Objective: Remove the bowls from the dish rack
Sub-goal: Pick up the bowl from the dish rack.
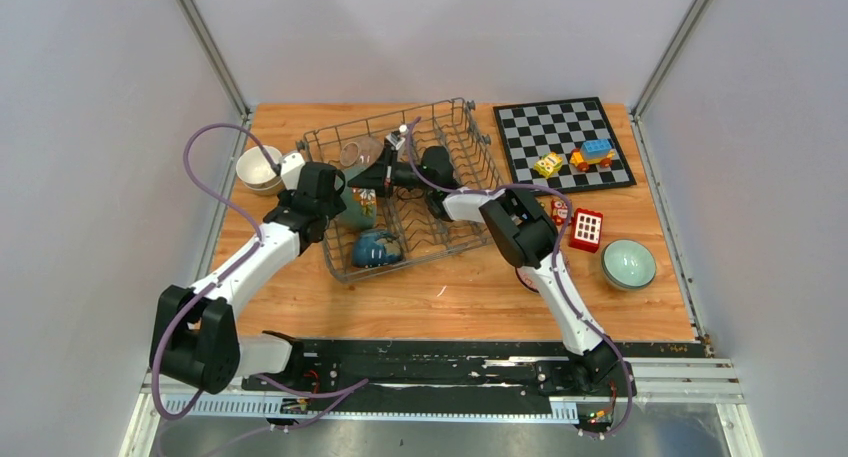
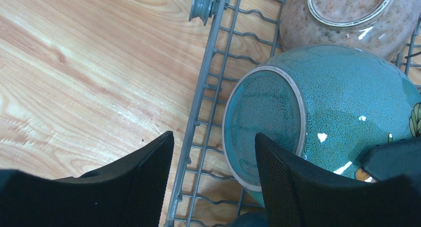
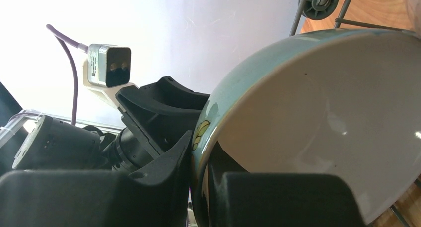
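Right gripper (image 3: 201, 152) pinches the rim of the teal bowl (image 3: 322, 113), whose lower edge is hidden behind the fingers. Bowl stands on edge in dish rack (image 1: 478, 155) on the counter (image 1: 460, 302), foot facing left gripper (image 2: 213, 152), which is open astride the rack wall.

Top cam: high behind the table (image 1: 470, 302), looking down, rack (image 1: 460, 152) mid-frame. Left wrist cam: close above rack's left wall. Right wrist cam: inside rack, facing left, tight on teal bowl (image 3: 322, 113). Both wrist views share it.

No text, label or number can be read in any view; the toy blocks (image 1: 575, 159) on the chessboard (image 1: 530, 127) are too small to tell
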